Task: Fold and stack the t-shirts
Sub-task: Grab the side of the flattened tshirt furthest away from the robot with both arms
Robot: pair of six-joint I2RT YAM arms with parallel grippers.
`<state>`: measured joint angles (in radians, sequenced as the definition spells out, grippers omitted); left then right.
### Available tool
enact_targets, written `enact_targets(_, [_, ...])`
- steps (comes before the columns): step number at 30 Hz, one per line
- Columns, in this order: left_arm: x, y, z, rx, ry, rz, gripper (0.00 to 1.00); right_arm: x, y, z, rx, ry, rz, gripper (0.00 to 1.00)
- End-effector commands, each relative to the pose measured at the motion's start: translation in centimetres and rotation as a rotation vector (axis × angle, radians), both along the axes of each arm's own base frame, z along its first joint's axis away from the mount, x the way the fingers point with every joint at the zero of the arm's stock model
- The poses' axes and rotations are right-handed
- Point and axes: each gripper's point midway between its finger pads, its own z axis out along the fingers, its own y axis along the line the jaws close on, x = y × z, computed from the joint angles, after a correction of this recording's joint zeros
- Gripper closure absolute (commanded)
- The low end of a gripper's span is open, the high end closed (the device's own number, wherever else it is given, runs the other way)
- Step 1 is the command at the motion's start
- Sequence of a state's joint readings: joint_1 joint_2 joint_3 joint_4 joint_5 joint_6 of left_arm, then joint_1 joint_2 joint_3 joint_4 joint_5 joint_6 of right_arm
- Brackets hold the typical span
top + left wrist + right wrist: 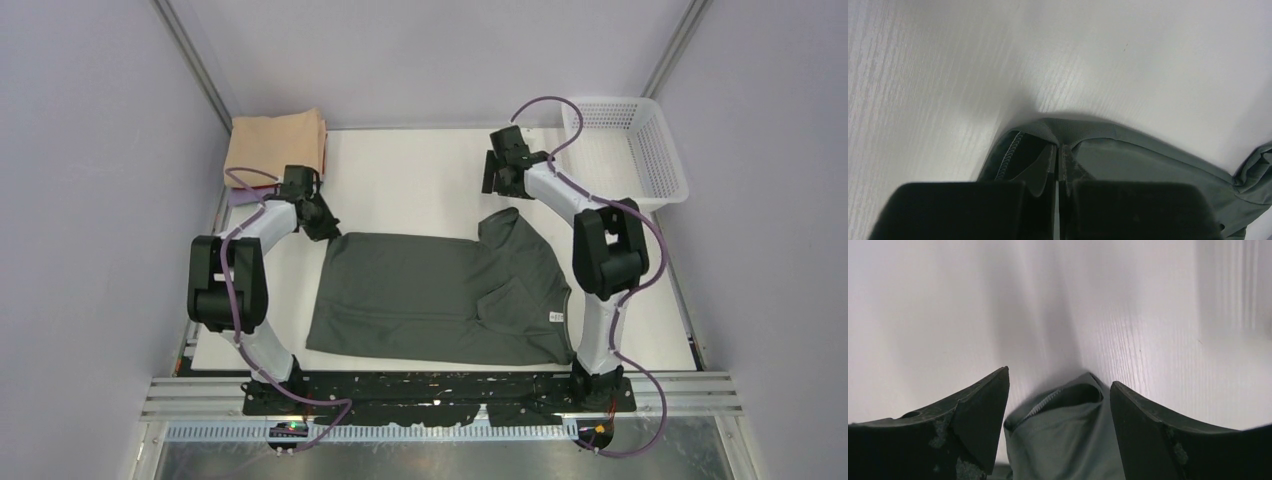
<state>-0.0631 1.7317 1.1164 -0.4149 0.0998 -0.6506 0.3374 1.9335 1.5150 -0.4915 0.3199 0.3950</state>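
The dark grey t-shirt [440, 295] lies partly folded in the middle of the worktop [410, 180], with a folded peach-tan t-shirt [275, 143] at the far left corner. On the left gripper [1058, 148] we see the jaws pinched tight on the grey shirt's far left corner. On the right gripper [1059, 379] they stand wide apart over its far right tip, gripping nothing.

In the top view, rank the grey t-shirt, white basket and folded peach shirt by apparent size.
1. Grey t-shirt, spread flat: clearly largest.
2. White basket.
3. Folded peach shirt: slightly smaller than the basket, though the basket's raised rim is nearer the camera, so this gap is unsure.
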Motion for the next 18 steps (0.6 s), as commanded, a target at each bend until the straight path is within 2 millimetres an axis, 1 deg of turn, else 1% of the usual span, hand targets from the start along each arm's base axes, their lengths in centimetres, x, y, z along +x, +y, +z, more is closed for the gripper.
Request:
enact_targets(1, [0.4,-0.3,1.7,-0.016,-0.077,-0.023,1.00,2.1,-0.7,-0.6,-0.083,0.037,-0.024,0.21])
enact_targets(2, [0.4,-0.3,1.7,-0.017,-0.078,-0.026,1.00,2.2,-0.8,-2.0,-0.105,0.071,-0.025,0.22])
enact_targets(3, [0.3,-0.4,1.8,-0.019,-0.079,-0.028,1.00,2.6,-0.8,-2.6,-0.115,0.082,-0.022,0.23])
enact_targets(5, [0.2,-0.4,1.8,-0.018,-0.079,-0.031,1.00,2.4,-0.9,-3.6,-0.132,0.121,-0.018,0.27])
enact_targets(8, [0.1,-0.3,1.9,-0.015,-0.082,-0.031,1.00,1.0,-1.1,-5.2,-0.138,0.173,-0.010,0.30])
enact_targets(9, [0.1,-0.3,2.0,-0.015,-0.083,-0.031,1.00,0.8,-1.2,-5.1,-0.137,0.175,-0.011,0.30])
enact_targets(10, [0.1,-0.3,2.0,-0.017,-0.085,-0.032,1.00,0.2,-1.4,-5.6,-0.140,0.189,-0.013,0.31])
enact_targets(11, [0.1,-0.4,2.2,-0.016,-0.088,-0.033,1.00,-0.1,-1.5,-5.4,-0.138,0.185,-0.015,0.31])
enact_targets(12, [0.0,-0.3,2.2,-0.016,-0.090,-0.033,1.00,-0.6,-1.7,-5.8,-0.139,0.196,-0.018,0.33])
enact_targets(13, [0.0,-0.3,2.4,-0.015,-0.092,-0.034,1.00,-0.8,-1.6,-5.4,-0.132,0.186,-0.017,0.35])
enact_targets(14, [-0.1,-0.3,2.4,-0.015,-0.093,-0.035,1.00,-1.2,-1.6,-5.7,-0.129,0.190,-0.016,0.39])
enact_targets(15, [-0.2,-0.3,2.5,-0.015,-0.094,-0.034,1.00,-1.2,-1.6,-5.3,-0.120,0.180,-0.014,0.41])
enact_targets(16, [-0.2,-0.4,2.6,-0.017,-0.098,-0.035,1.00,-1.4,-1.6,-5.3,-0.116,0.177,-0.014,0.47])
enact_targets(17, [-0.3,-0.3,2.6,-0.017,-0.099,-0.035,1.00,-1.4,-1.5,-4.9,-0.110,0.166,-0.015,0.52])
enact_targets(18, [-0.3,-0.4,2.7,-0.020,-0.104,-0.037,1.00,-1.4,-1.5,-4.8,-0.108,0.162,-0.016,0.62])
